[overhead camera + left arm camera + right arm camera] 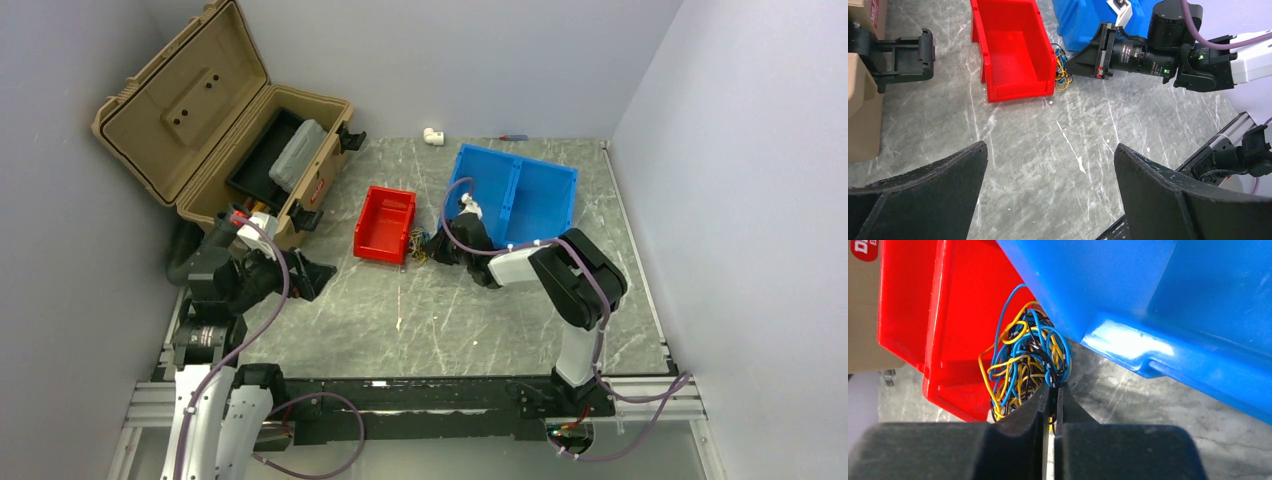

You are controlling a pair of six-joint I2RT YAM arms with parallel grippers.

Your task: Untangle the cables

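The cables are a small tangled bundle of thin yellow, blue and black wires. They lie on the table between the red bin and the blue bin. My right gripper has its jaws nearly together at the bundle's near edge, with a few wires pinched between them. From above, the right gripper reaches left to the cables. My left gripper hangs open over bare table at the left, well away from the cables, with nothing between its fingers.
An open tan toolbox stands at the back left, beside the left gripper. The red bin and the two-compartment blue bin flank the bundle. A white fitting lies by the back wall. A thin pale mark shows mid-table.
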